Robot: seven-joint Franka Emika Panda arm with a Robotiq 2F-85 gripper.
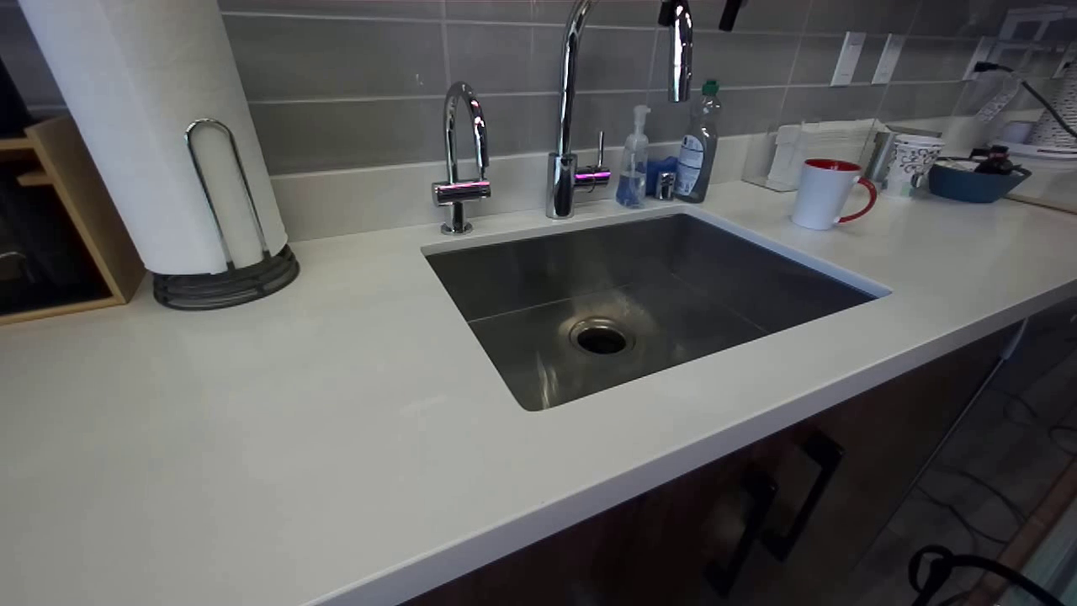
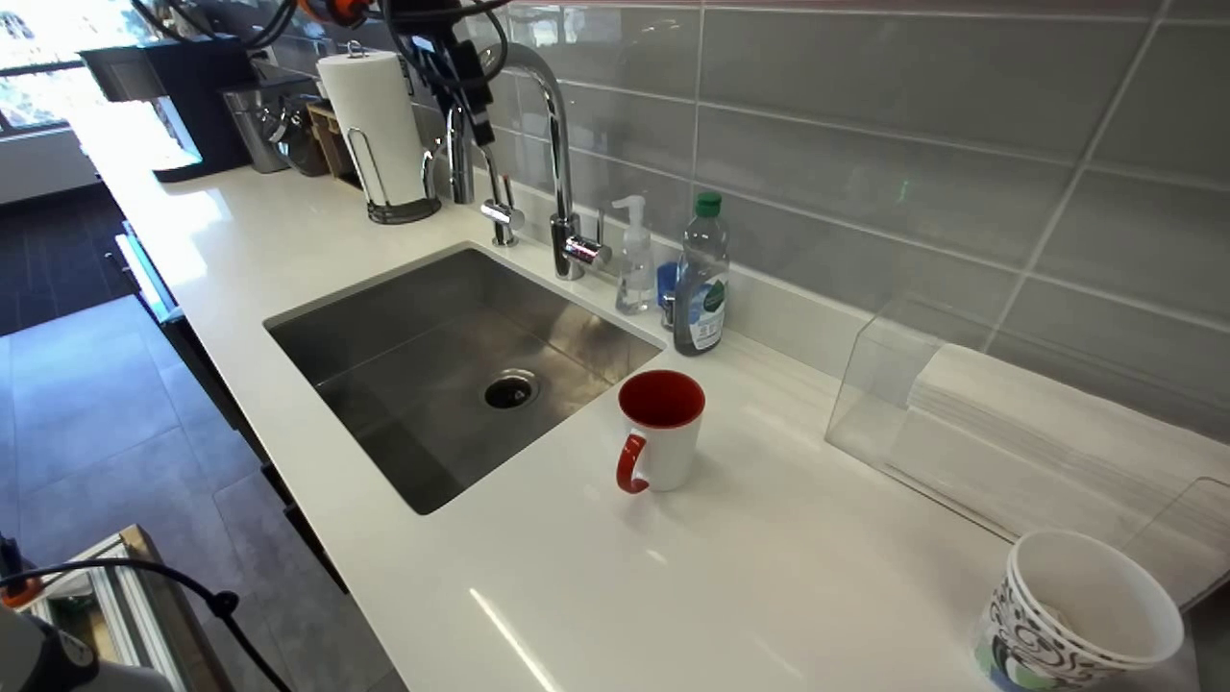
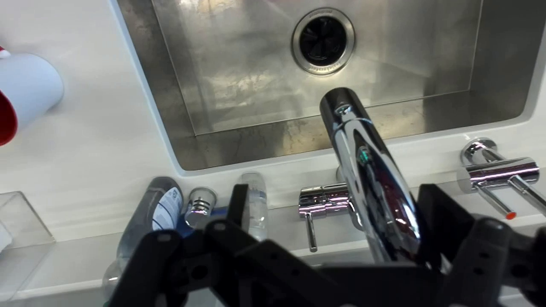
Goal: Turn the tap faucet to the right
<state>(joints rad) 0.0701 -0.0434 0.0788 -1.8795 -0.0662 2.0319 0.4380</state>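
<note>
Widely parted, fingers [image 3: 441,217] straddle tap faucet [image 3: 376,183]; one just beside it, contact unclear.

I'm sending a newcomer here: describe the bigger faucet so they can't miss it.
Find the steel sink in the white counter, then look along its side nearest the grey tiles. The bigger faucet is the high-arched chrome one there, towering over the smaller curved tap beside it.
</note>
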